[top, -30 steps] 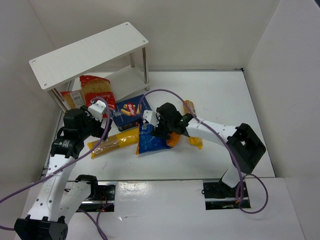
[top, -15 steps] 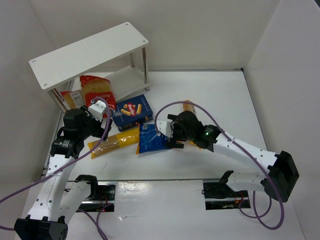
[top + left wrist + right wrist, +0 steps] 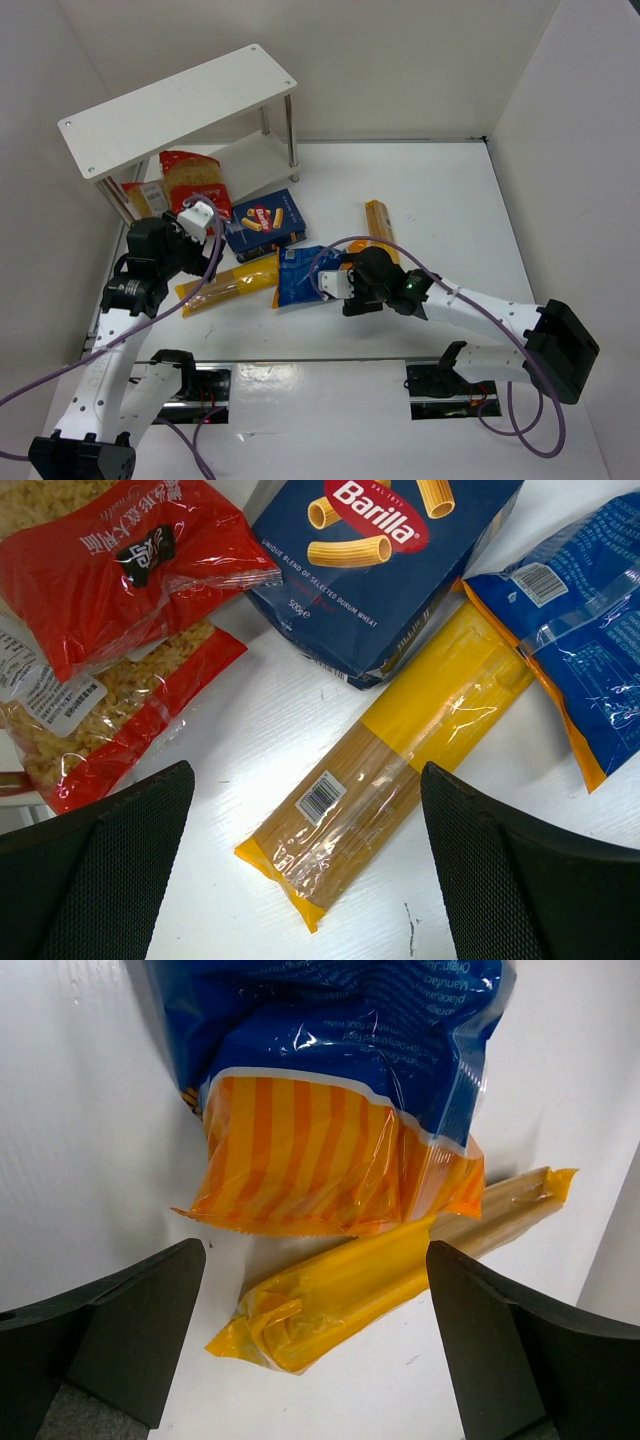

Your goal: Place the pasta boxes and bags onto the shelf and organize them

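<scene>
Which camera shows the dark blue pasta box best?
The left wrist view: the dark blue pasta box sits close at the top of the frame, so its red logo can be read, though the edge cuts it off. The top external view shows the whole box, but small. The right wrist view misses it.

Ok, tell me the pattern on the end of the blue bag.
Orange stripes, light and dark, on the blue bag; the right wrist view shows it best.

Robot lab test cell, not a home: plain white desk (image 3: 450, 190) boxed in by blank white panels (image 3: 400, 70), left arm (image 3: 130, 300) and right arm (image 3: 470, 305) bolted at its near edge, loose purple cables (image 3: 352, 239), small white shelf (image 3: 175, 105), pasta packs (image 3: 265, 222) laid out.
</scene>
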